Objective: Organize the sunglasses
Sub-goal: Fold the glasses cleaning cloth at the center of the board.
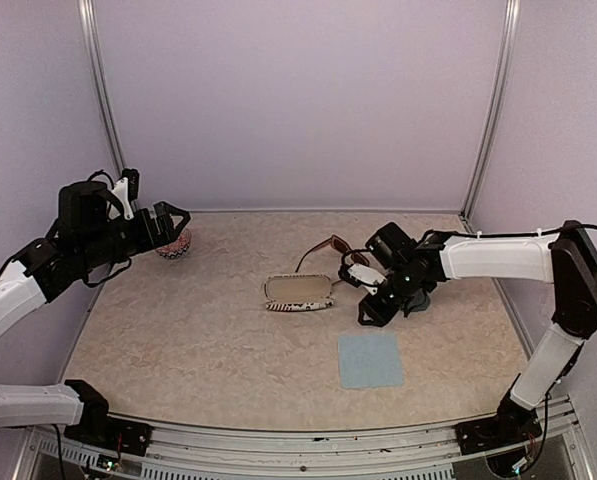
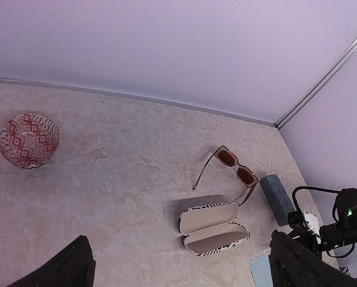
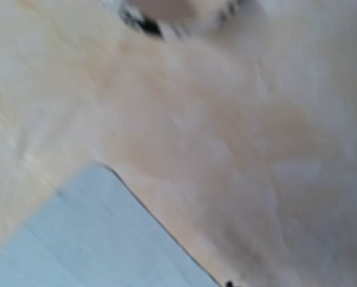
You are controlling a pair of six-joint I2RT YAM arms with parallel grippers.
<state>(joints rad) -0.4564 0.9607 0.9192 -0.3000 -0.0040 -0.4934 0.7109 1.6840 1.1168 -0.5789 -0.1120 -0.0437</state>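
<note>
The reddish-brown sunglasses (image 1: 330, 247) lie unfolded on the table behind the open striped case (image 1: 298, 292); the left wrist view shows them too (image 2: 235, 167), arms spread. The pale-pink pair is out of view. My left gripper (image 1: 175, 219) is raised at the far left, open and empty, its fingers (image 2: 67, 268) at the frame's bottom corners. My right gripper (image 1: 372, 307) hovers low, right of the striped case and above the blue cloth (image 1: 369, 359). Its fingers do not show in the blurred right wrist view, which shows table, cloth and an edge of the striped case.
A red patterned bowl (image 1: 174, 245) stands at the back left, under my left gripper. A blue-grey oblong case (image 2: 277, 198) lies right of the sunglasses, behind my right arm (image 2: 339, 224). The striped case (image 2: 213, 227) lies open with a beige lining.
</note>
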